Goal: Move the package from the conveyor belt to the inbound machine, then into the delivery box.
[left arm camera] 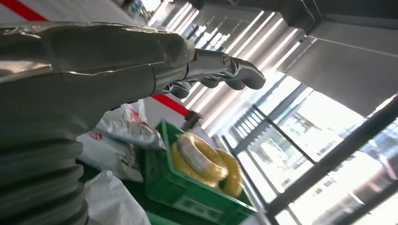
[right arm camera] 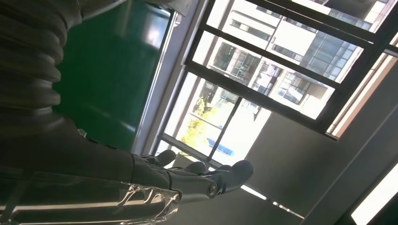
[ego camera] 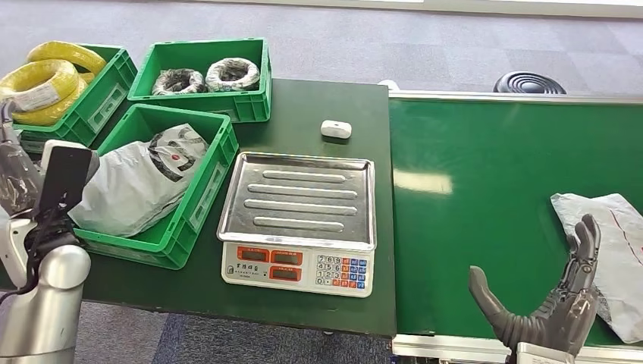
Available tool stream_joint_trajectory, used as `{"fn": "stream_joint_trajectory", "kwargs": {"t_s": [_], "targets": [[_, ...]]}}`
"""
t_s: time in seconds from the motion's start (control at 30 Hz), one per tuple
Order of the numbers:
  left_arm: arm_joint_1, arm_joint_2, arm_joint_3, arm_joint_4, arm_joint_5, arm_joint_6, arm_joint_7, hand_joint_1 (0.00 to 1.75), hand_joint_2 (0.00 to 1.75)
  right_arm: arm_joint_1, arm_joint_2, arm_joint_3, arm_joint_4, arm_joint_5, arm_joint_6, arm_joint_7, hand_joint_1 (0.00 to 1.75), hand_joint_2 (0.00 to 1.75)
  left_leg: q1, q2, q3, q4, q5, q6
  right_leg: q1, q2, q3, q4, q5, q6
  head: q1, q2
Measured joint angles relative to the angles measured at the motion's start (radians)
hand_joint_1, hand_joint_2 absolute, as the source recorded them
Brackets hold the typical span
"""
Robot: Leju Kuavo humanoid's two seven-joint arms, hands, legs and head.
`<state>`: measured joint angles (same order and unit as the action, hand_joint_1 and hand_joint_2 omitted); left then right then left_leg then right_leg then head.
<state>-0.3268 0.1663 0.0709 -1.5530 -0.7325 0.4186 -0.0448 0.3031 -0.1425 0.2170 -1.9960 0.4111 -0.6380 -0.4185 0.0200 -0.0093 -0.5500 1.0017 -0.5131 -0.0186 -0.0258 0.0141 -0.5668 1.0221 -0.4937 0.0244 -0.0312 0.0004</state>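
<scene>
— Where is the package [ego camera: 610, 254] right now?

— It lies flat on the green conveyor belt [ego camera: 485, 189], at about four o'clock in the head view. It is a grey-white poly mailer with a thin red mark on it, and part of it runs off the picture's right edge.

— And the right hand [ego camera: 557, 292]?

— Just beside the package, on its nine o'clock side, above the near edge of the belt. The fingers [ego camera: 584, 246] stand up and apart, the thumb juts out toward nine o'clock, and nothing is in the palm. I cannot tell whether the fingertips touch the mailer's edge.

— The left hand [left arm camera: 213, 70]?

— In the left wrist view its fingers reach out nearly straight, slightly curled, with nothing between them. Beyond them sits a green crate [left arm camera: 187, 192] holding coils of yellow cable [left arm camera: 204, 161].

— What stands on the dark table [ego camera: 318, 114]?

— A weighing scale [ego camera: 299, 220] with a ribbed steel pan and a keypad sits near the centre, touching nothing else. At nine o'clock from it a green bin [ego camera: 193, 205] holds a grey bagged parcel [ego camera: 136, 186]. At eleven o'clock another green crate [ego camera: 243, 102] holds two wrapped coils [ego camera: 206, 76]. A small white device [ego camera: 336, 129] lies at twelve o'clock from the scale.
</scene>
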Motion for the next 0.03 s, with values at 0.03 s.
{"fn": "stream_joint_trajectory", "kwargs": {"t_s": [0.03], "targets": [[0.018, -0.005, 0.001, -0.03, 0.039, -0.001, -0.024, 0.0, 1.75, 0.009, 0.0, -0.002, -0.004, 0.001, -0.002, 0.0, 0.0, 1.75, 0.0, 0.0, 0.0, 0.0, 0.0, 0.0, 0.0, 0.0, 0.0, 0.0, 0.0, 0.0, 0.0, 0.0]]}}
